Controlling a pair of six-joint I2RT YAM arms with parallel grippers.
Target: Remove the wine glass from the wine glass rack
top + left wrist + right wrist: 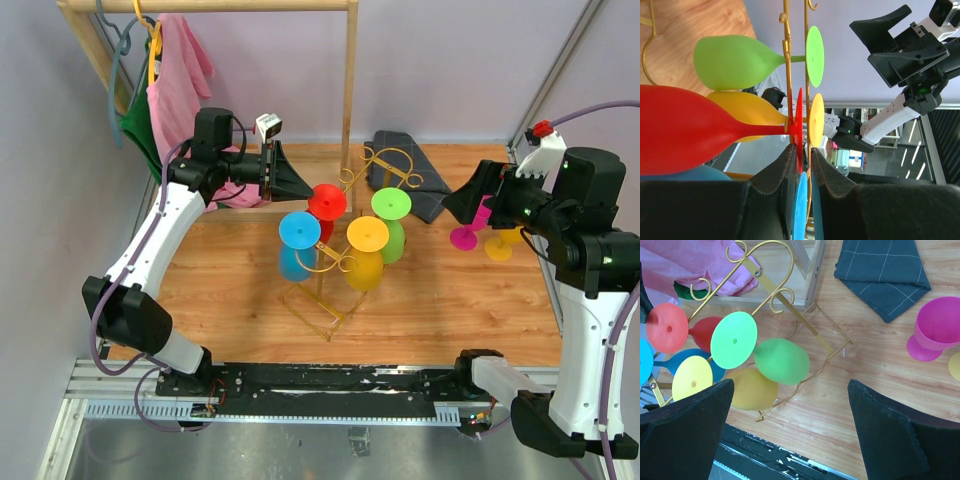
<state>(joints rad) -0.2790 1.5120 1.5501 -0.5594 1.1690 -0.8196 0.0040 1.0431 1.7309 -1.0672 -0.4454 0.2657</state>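
Left gripper (801,148): fingers close either side of the red wine glass (685,130) foot, grip not discernible; glass hangs on gold rack (771,287), centre of top view. Right gripper (791,384): spread wide, empty

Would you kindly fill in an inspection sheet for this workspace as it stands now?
Surface: wooden table, no spills seen.
Job's things: rack upright mid-table; red glass, blue glass, yellow glass and green glass hang from it, feet up.
Clutter: dark cloth at rear right; magenta glass upright on the right.
Grippers: left gripper straddles the red glass's foot, contact unclear; right gripper wide open, empty.
Cables: purple cables run along both arms; no snag seen.
Surroundings: clothes rack with pink garment at rear left.
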